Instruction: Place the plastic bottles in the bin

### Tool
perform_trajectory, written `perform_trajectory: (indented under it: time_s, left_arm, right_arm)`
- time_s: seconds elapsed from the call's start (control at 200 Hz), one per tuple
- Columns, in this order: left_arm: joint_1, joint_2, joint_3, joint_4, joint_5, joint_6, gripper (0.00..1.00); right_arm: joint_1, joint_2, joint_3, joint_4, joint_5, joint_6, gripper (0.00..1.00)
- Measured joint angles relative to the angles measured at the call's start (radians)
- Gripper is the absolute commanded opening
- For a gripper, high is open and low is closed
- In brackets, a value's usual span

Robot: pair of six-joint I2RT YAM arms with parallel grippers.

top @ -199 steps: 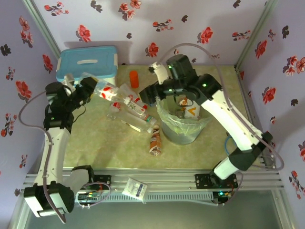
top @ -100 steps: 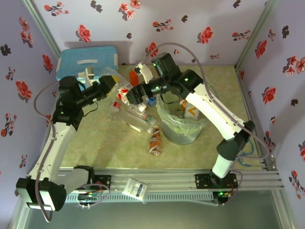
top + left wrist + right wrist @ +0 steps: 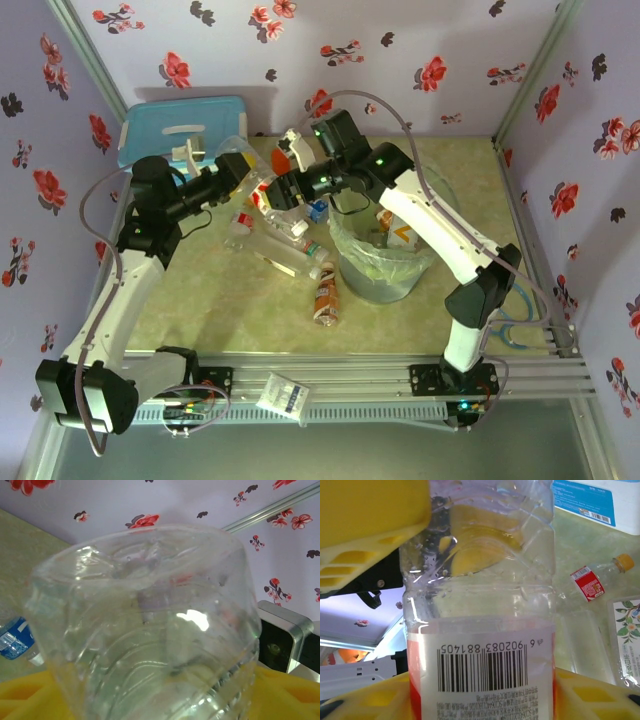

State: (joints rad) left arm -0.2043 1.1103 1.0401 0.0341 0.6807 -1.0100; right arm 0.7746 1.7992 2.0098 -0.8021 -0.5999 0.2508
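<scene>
Far left, rear corner: white rectangular box with a blue lid [image 3: 185, 135] on your pale green counter [image 3: 200, 300]

Just right of it, your left tool [image 3: 240, 174] reaches toward the middle. Its yellow fingers [image 3: 22, 702] flank the base end of a clear plastic bottle with a red-and-white label [image 3: 260, 190]. In the left wrist view the bottle's ribbed bottom sits between both fingers; you cannot tell whether they press it or stand just off it

The bottle is up off the counter, between the two tools, left of the bin and not over it

Your right tool [image 3: 275, 192] meets it from the other side. In the right wrist view its fingers [image 3: 590, 695] lie against both sides of the barcode label, closed on the bottle

Behind the right tool: short orange cylinder [image 3: 283, 158], partly hidden

Below the tools: loose clear plastic bottles [image 3: 292, 256] lie on their sides on the counter, and the orange-labelled bottle [image 3: 325, 300] is just beside the bin's wall

Right of centre: round grey bin with a pale green bag liner [image 3: 375, 285], upright, with an orange-and-white labelled item [image 3: 400, 235] inside

Near rail: small white packet [image 3: 283, 393]
</scene>
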Motion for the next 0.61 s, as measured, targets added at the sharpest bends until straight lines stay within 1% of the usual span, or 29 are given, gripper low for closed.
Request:
perform_trajectory:
  time_s: [0.09, 0.185, 0.28, 0.425, 0.54, 0.605]
  left_arm:
    - [-0.001, 0.001, 0.000, -0.003, -0.008, -0.002, 1.00]
    - [-0.001, -0.003, 0.000, -0.006, -0.027, 0.003, 1.00]
    - [-0.001, -0.023, 0.000, -0.022, -0.048, 0.018, 1.00]
    - [-0.012, -0.051, 0.000, -0.054, -0.080, 0.043, 1.00]
    - [-0.055, -0.047, 0.000, -0.077, -0.114, 0.073, 1.00]
    - [-0.095, -0.033, 0.005, -0.095, -0.140, 0.098, 1.00]
  right_arm:
    - [-0.006, 0.000, 0.002, 0.017, -0.001, 0.006, 0.53]
    - [-0.024, 0.000, 0.012, 0.019, 0.000, 0.009, 0.53]
    - [-0.066, -0.006, 0.013, 0.018, 0.017, 0.011, 0.52]
    - [-0.196, -0.077, 0.010, -0.011, 0.086, 0.012, 0.52]
    - [-0.311, -0.209, -0.028, -0.021, 0.148, 0.011, 0.52]
    - [-0.355, -0.291, -0.057, -0.035, 0.191, 0.008, 0.52]
